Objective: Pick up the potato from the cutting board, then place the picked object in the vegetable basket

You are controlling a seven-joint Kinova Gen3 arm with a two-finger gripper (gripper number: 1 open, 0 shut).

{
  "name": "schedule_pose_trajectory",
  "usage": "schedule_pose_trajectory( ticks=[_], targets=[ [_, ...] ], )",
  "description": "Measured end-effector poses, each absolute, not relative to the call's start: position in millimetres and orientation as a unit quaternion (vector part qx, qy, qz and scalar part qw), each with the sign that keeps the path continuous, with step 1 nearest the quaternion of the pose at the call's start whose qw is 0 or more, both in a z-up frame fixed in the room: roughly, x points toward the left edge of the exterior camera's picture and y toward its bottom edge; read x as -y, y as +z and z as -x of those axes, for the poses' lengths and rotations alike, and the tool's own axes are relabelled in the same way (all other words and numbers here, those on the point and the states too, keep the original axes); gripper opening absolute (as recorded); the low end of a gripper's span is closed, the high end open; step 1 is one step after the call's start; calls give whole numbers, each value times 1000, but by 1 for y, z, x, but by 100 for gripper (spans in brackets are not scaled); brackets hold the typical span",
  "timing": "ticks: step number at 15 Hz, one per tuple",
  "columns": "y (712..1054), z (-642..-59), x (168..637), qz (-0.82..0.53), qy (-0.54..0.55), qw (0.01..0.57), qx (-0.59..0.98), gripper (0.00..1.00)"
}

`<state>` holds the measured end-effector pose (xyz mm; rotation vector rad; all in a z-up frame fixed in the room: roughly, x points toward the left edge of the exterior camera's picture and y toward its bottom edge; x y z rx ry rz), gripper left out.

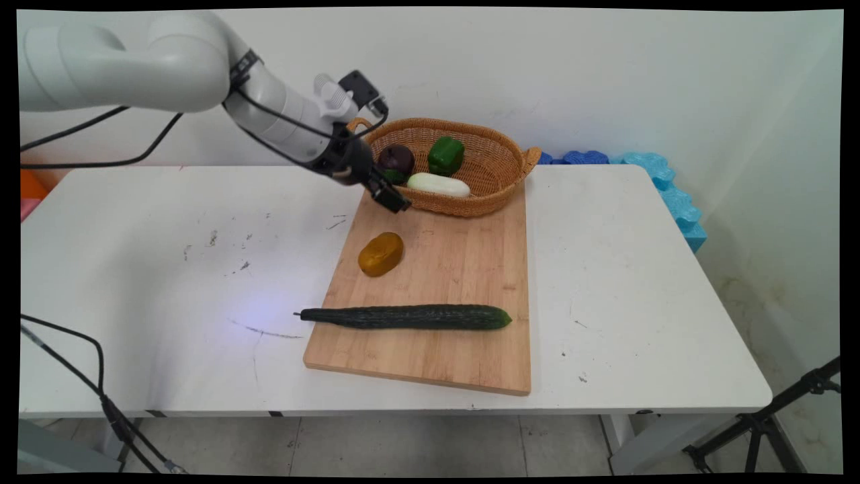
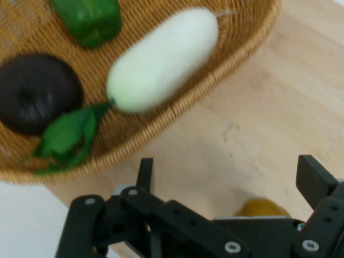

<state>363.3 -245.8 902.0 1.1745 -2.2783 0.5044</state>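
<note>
Even, bright, diffuse light fills the main view; the white counter [image 1: 605,282] shows no harsh glare. Soft, faint shadows lie beneath the cucumber [image 1: 406,316] and the yellow-brown piece [image 1: 380,254], pointing to overhead lighting. The counter's edges bow slightly toward the frame borders, a wide-lens distortion. In the hand view, the white vegetable [image 2: 161,59] and basket [image 2: 215,75] look soft, blurred toward 12 o'clock.

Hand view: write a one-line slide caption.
Open gripper above the cutting board, facing a wicker basket of vegetables.
</note>
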Motion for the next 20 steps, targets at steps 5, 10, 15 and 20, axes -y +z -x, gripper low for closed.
schedule_pose_trajectory(
  ticks=[5,10,15,20],
  targets=[
    [877,-366,225,-458,168,245,838,100],
    [852,-366,216,-469,154,231,838,100],
    [833,-365,213,-470,146,225,841,0],
    [830,-360,214,-458,145,228,847,0]
  ],
)
